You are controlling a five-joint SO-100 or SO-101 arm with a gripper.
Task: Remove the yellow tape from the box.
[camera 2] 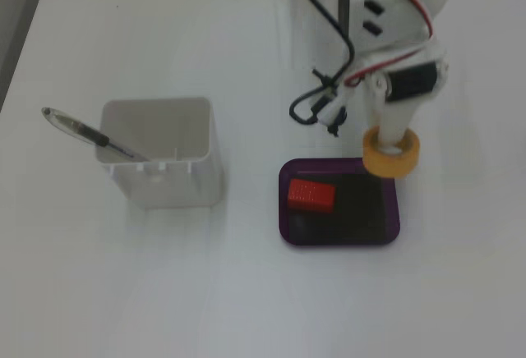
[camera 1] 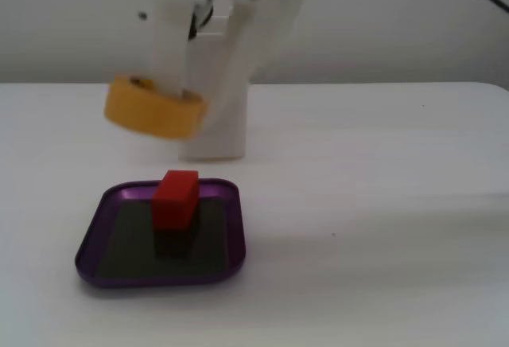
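Observation:
The yellow tape (camera 1: 153, 110) is a thick yellow-orange ring held in the air, tilted, above and behind the left part of the box in a fixed view. My gripper (camera 1: 184, 92) is shut on the yellow tape, with one white finger through its hollow centre. The box (camera 1: 95, 239) is a shallow purple tray with a dark floor resting on the white table. From above, the tape (camera 2: 392, 153) hangs over the upper right corner of the box (camera 2: 283, 210) under my gripper (camera 2: 393, 138).
A red block (camera 1: 175, 197) stands in the box, also seen from above (camera 2: 311, 195) at its left side. A tall white container (camera 2: 164, 161) with a pen (camera 2: 82, 132) leaning in it stands left of the box. Cables (camera 2: 325, 95) hang by the arm.

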